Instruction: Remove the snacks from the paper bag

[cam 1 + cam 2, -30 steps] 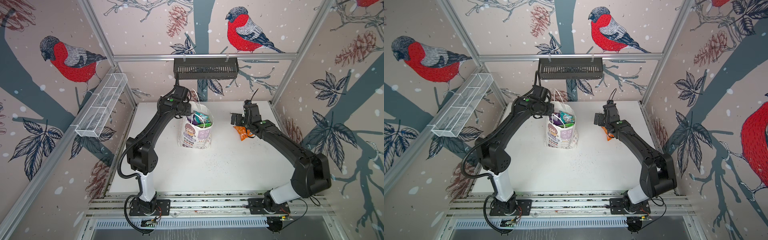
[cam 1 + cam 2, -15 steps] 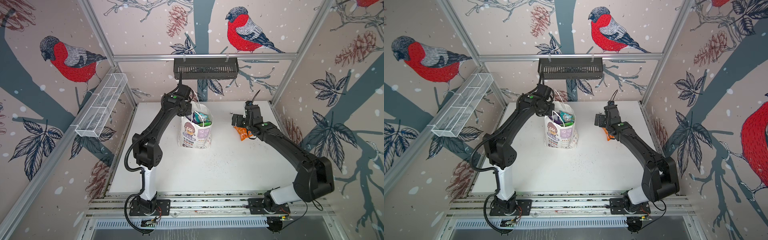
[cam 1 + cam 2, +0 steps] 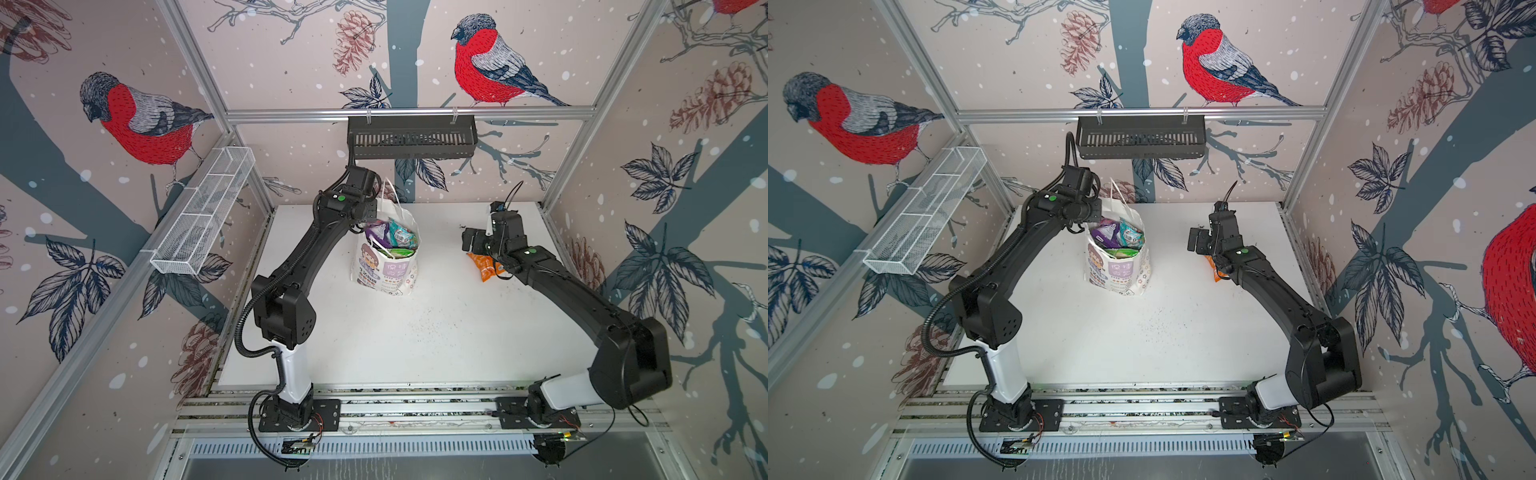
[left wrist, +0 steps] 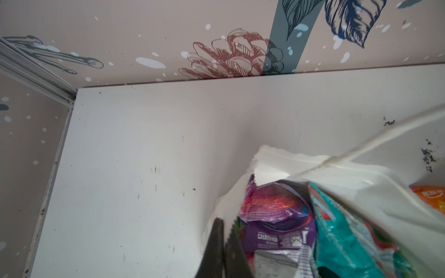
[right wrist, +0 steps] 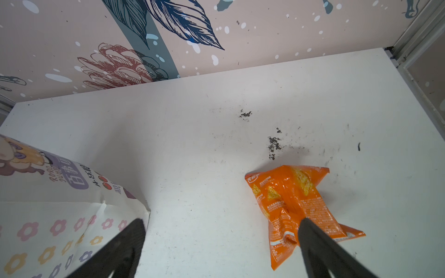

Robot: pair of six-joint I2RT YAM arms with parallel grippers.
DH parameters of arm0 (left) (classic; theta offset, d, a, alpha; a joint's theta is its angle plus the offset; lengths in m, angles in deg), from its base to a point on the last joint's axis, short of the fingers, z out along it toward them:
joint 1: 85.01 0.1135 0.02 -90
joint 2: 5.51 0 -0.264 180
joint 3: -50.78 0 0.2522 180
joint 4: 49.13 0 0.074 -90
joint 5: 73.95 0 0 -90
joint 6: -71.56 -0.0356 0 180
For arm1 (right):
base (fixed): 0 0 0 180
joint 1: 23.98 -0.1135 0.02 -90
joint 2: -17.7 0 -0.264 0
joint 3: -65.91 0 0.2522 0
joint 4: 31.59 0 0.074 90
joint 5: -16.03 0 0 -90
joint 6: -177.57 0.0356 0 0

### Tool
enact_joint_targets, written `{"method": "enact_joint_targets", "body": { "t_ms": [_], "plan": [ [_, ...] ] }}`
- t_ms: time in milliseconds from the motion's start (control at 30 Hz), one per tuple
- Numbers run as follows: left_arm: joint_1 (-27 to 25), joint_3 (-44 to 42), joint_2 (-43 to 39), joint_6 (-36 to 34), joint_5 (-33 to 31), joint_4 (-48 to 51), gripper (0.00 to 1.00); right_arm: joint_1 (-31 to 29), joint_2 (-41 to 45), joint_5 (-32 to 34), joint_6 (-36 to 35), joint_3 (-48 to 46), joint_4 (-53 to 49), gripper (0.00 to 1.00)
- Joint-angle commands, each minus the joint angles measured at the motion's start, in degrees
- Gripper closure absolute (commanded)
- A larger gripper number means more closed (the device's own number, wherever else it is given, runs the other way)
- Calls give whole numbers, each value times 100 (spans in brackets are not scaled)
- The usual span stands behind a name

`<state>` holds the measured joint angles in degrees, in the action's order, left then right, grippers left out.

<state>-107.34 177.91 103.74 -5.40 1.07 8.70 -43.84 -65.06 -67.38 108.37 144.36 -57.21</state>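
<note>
The white paper bag (image 3: 384, 270) (image 3: 1119, 270) stands upright at the table's back middle, its cord handle (image 4: 385, 137) raised. Snacks fill it: a purple packet (image 4: 277, 216) (image 3: 376, 230), a teal one (image 4: 342, 228) (image 3: 401, 237) and a green one (image 3: 399, 252). My left gripper (image 4: 225, 225) is shut, pinching the bag's left rim beside the purple packet. An orange snack packet (image 5: 293, 197) (image 3: 482, 266) lies on the table right of the bag. My right gripper (image 5: 221, 223) (image 3: 471, 241) hovers open between bag (image 5: 60, 216) and orange packet, holding nothing.
A black slotted basket (image 3: 411, 137) hangs on the back rail above the bag. A white wire basket (image 3: 203, 212) is fixed to the left wall. Dark crumbs (image 5: 273, 144) lie behind the orange packet, and fine specks (image 3: 419, 328) dot the table's middle.
My left gripper has closed onto the bag's rim and has risen slightly. The right arm has hardly moved and stays open.
</note>
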Motion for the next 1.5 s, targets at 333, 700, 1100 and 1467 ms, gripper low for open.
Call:
{"method": "enact_joint_targets", "body": {
  "t_ms": [333,700,1100,1467],
  "plan": [
    [35,-148,-284,-465,-121,-1219,100,-113,190,-154,-52,-220,501,0],
    [35,-543,-466,-416,37,-1441,100,-246,260,-90,-66,-250,500,0],
    [31,-121,-348,-228,509,-866,100,-297,484,-417,-175,-430,774,0],
    [83,-282,-1122,-424,1378,-487,100,-504,1072,-1735,-1,-1343,2177,0]
  ]
}}
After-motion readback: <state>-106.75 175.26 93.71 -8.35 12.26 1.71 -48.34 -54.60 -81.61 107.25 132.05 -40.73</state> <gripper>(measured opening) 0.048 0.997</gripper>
